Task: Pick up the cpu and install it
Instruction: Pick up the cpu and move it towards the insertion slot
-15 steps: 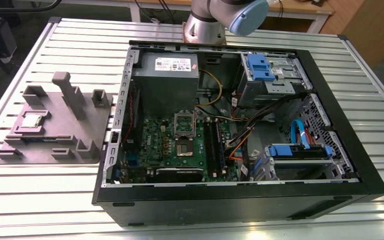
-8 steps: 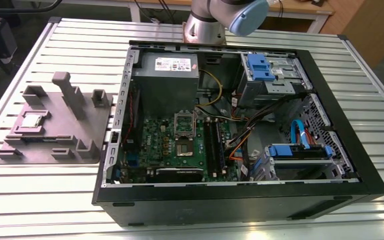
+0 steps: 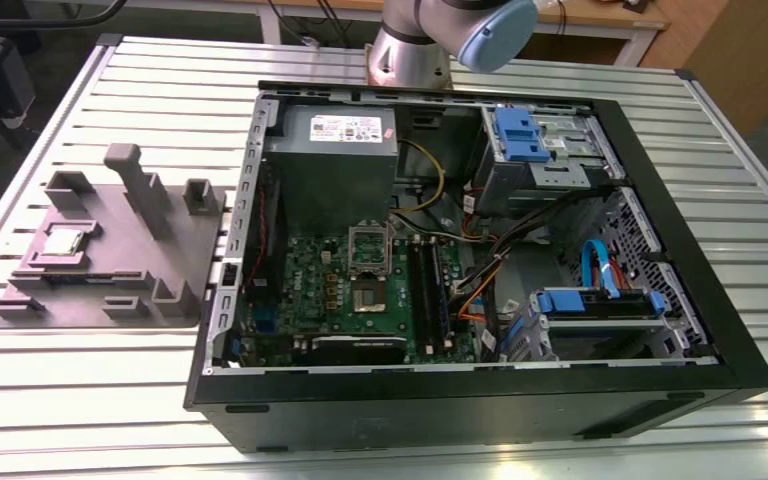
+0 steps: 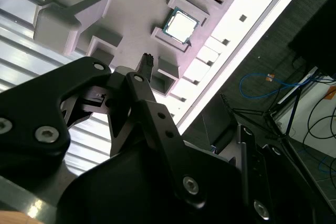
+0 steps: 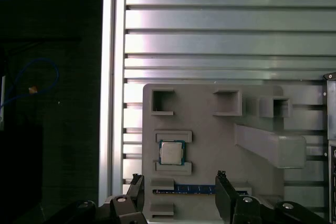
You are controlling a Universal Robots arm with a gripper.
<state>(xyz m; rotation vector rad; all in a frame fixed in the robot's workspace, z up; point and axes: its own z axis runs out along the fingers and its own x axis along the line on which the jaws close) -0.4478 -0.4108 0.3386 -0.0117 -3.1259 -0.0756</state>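
The cpu [image 5: 170,153] is lying in its recess on the grey tray [image 5: 210,129], on the table [image 5: 220,35] beside the open case [image 3: 491,400]; the tool [image 5: 179,178] is hanging clear of it, fingers [image 5: 224,198] spread, gripping nothing. In the first wrist view the frame edge is cutting off most of each finger.

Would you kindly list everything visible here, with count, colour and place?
small flat square cpu chip: one, silver-grey, seated in a recess of the tray
moulded plastic fixture tray: one, grey, on the table at the exterior view's left of the case
open metal computer case: one, black, mid-table
motherboard: one, green, inside the case
boxy power supply: one, grey, inside the case
slatted metal table: one, silver, under everything
robot arm: one, silver with blue cap, at the case's far side
hand: one, black, open, above the tray
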